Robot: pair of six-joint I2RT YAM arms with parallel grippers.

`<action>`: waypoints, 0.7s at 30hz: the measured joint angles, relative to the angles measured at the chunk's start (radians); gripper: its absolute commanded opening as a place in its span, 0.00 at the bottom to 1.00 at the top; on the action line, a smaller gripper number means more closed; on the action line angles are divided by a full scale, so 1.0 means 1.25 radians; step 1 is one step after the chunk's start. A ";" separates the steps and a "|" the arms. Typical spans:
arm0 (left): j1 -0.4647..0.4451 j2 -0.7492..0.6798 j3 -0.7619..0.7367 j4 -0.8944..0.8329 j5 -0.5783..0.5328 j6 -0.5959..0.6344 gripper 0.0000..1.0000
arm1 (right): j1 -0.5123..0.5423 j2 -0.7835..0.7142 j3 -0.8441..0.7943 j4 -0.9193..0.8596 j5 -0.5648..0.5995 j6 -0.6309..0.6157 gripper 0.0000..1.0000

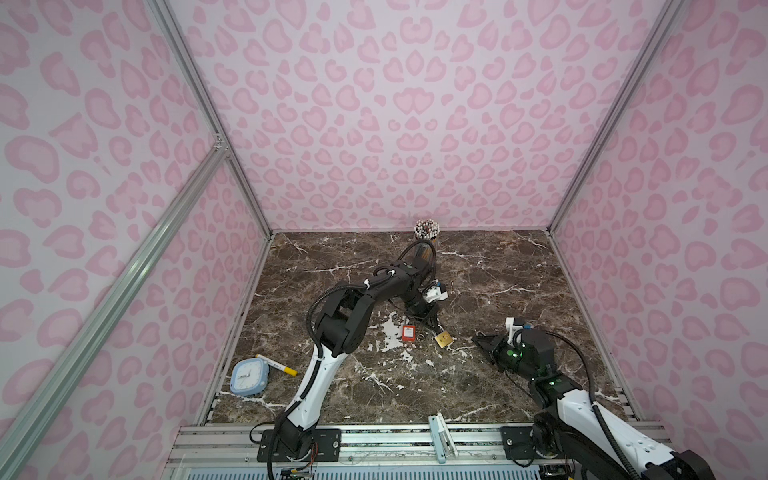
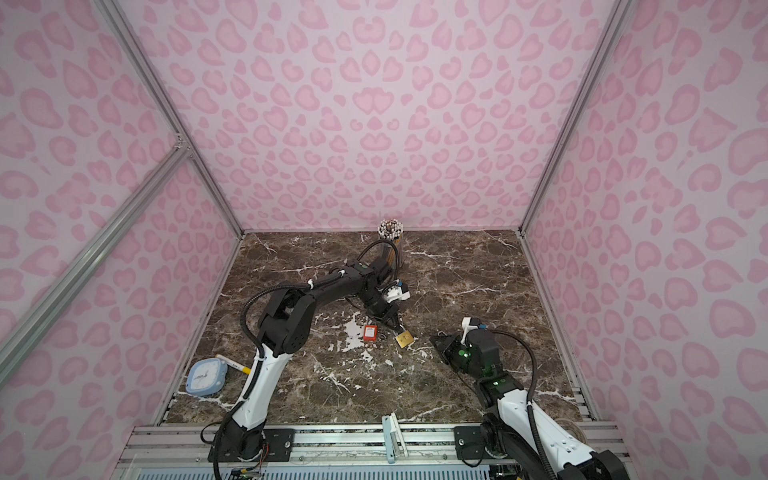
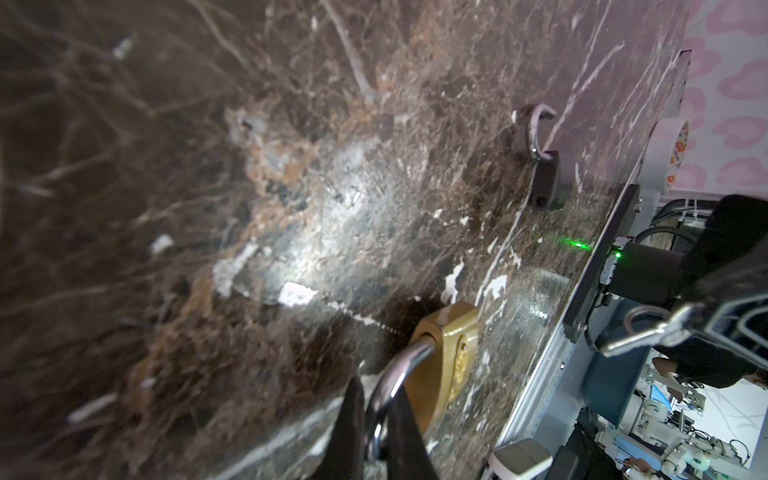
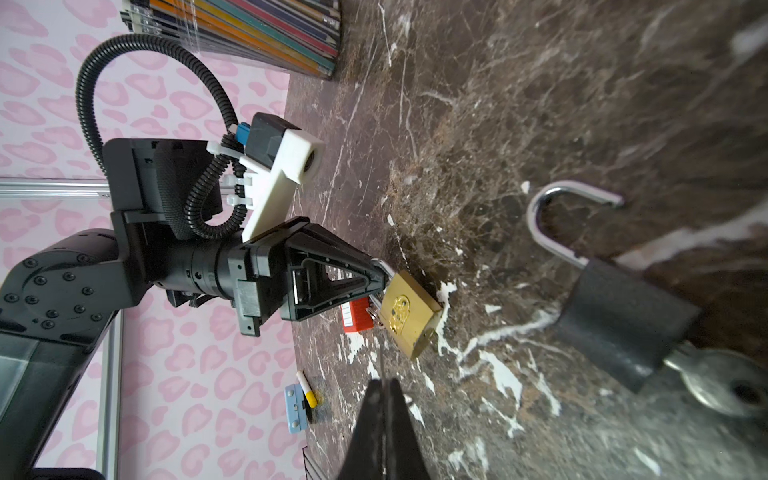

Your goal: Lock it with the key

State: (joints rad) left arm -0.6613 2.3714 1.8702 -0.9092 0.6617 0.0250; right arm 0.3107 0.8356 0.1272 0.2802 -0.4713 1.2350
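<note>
Pinching the steel shackle of the brass padlock [image 4: 405, 318], the left tool [image 4: 380, 272] holds it tilted near the middle of the bench [image 1: 498, 270], red-tagged keys [image 1: 409, 332] just beside it; the right tool [image 4: 383, 390] hovers near, closed on a key; that thin pinch on round steel could let the body swivel or slip when a key pushes in; the black padlock [image 4: 623, 316], key already in, might be taken instead.

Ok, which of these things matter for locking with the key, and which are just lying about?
Job: brass padlock, held by left gripper; key in right gripper.
Lying about: black padlock, red tag, clock, marker, pencils, tape roll.
</note>
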 measured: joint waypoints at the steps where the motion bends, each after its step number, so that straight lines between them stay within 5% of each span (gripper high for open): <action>1: 0.000 0.003 0.004 -0.003 -0.005 0.000 0.10 | 0.002 0.005 0.000 0.005 0.001 0.000 0.00; 15: -0.001 0.007 0.045 -0.001 -0.064 -0.015 0.45 | 0.023 0.076 0.008 0.053 0.015 0.002 0.00; 21: -0.001 0.015 0.073 0.013 -0.089 -0.021 0.48 | 0.030 0.082 0.009 0.053 0.031 0.003 0.00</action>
State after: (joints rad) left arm -0.6621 2.3901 1.9617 -0.8936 0.5507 -0.0013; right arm 0.3485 0.9382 0.1379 0.3462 -0.4320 1.2385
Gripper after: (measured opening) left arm 0.478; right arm 0.061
